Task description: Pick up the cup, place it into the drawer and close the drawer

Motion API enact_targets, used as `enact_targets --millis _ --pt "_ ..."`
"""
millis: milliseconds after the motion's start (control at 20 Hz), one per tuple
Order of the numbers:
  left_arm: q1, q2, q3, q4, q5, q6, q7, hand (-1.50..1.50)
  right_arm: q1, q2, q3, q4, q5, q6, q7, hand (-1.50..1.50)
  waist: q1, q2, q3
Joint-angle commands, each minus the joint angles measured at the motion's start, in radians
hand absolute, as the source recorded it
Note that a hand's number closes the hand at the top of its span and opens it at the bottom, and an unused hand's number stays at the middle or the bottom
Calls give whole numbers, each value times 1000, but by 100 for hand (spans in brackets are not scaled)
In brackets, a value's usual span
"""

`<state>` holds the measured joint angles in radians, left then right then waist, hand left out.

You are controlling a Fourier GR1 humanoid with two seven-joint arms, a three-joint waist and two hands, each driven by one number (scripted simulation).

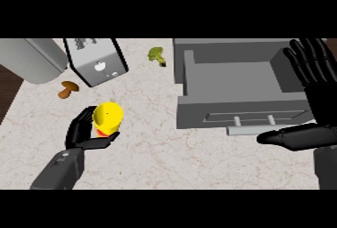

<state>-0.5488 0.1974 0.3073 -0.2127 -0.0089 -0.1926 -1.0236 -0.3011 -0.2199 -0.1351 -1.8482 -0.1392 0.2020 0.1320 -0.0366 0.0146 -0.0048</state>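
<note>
The left hand (89, 132) is on the left part of the counter (164, 156), and its fingers are curled around the yellow cup (108, 116). The cup lies tilted in the palm, with a bit of red showing at its lower end. It is well apart from the drawer (240, 91), which stands open on the right side. The inside of the drawer is grey, and its front with the handle (253, 129) points toward the robot.

The right hand (314, 89) is at the right edge, just beside the drawer. Its fingers are straight and spread, pointing up, and the thumb reaches to the left, close to the handle. I cannot tell if the thumb touches the handle. This hand holds nothing.

At the far side of the counter stands a toaster (97, 60), a little turned. Left of it, a grey rounded thing (36, 58) is partly cut by the edge. A brown mushroom (67, 89) lies near the toaster, to the left of its front corner. A small piece of broccoli (157, 55) lies between the toaster and the drawer.
</note>
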Motion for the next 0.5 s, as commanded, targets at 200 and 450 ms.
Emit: enact_targets --millis 200,450 --pt "-10 -18 37 -47 24 -1 -197 150 16 15 11 -2 10 -4 -16 -150 5 -1 0" --pt "-11 -59 87 -67 74 70 -207 150 31 7 -14 14 0 5 -36 -150 13 -5 2"
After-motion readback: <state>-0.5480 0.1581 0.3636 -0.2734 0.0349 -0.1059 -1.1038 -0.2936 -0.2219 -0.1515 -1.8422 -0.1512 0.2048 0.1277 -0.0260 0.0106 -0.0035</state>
